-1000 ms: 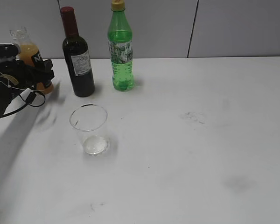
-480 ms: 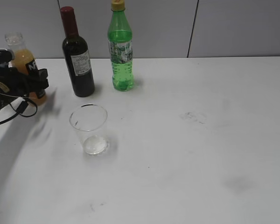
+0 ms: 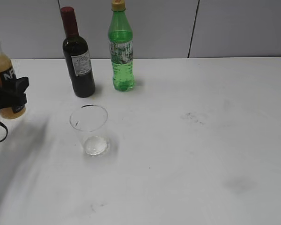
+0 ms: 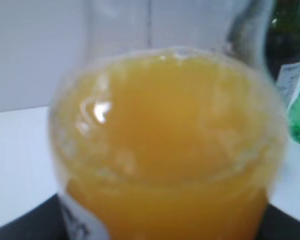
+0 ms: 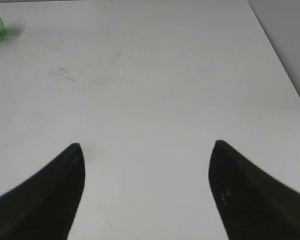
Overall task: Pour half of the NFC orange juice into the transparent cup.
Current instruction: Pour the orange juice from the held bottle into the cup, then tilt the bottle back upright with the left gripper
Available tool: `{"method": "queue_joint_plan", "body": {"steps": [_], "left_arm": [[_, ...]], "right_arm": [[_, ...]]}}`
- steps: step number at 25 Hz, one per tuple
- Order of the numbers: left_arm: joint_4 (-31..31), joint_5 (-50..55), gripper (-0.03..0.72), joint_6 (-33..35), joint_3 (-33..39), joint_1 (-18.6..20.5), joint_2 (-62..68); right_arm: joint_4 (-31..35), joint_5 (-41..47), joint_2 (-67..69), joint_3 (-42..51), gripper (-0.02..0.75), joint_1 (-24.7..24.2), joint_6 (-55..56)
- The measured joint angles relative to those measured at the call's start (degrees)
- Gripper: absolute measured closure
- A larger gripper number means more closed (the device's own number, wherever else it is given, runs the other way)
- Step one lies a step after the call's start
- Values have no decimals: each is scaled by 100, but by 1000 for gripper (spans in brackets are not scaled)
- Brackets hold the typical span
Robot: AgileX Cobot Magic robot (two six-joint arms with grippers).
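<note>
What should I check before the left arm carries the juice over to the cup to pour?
1. Juice bottle held by left gripper: ok, clamped at the label, off the table.
2. Bottle upright, nothing spilling: ok.
3. Bottle open at the top: cannot tell, the neck is cut off at the edge.
4. Cup upright and empty: ok.
5. Path to the cup: ok, wine bottle and green bottle stand behind it.
6. Right gripper clear: ok, open over bare table.

White letters "NF" show on the black label of the orange juice bottle [image 3: 3,89] at the left edge; what follows them is hidden. The wine bottle [image 3: 78,61] and the green soda bottle [image 3: 121,51] carry printed labels, perhaps too small to read.
</note>
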Motion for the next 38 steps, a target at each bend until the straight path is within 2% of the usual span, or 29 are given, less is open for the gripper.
{"method": "queue_joint_plan", "body": {"steps": [7, 17, 32, 35, 38], "left_arm": [[-28, 616, 218, 337, 567, -37, -1187], [-269, 1112, 218, 428, 1242, -44, -2251], [-249, 1217, 218, 913, 1383, -54, -2331], [-249, 1298, 218, 1098, 1383, -201, -2331], [-439, 1531, 218, 1570, 1383, -472, -2335]], "right_arm": [[0, 0, 0, 0, 147, 0, 0], [0, 0, 0, 0, 146, 0, 0], [0, 0, 0, 0, 146, 0, 0], [0, 0, 0, 0, 146, 0, 0], [0, 0, 0, 0, 146, 0, 0]]}}
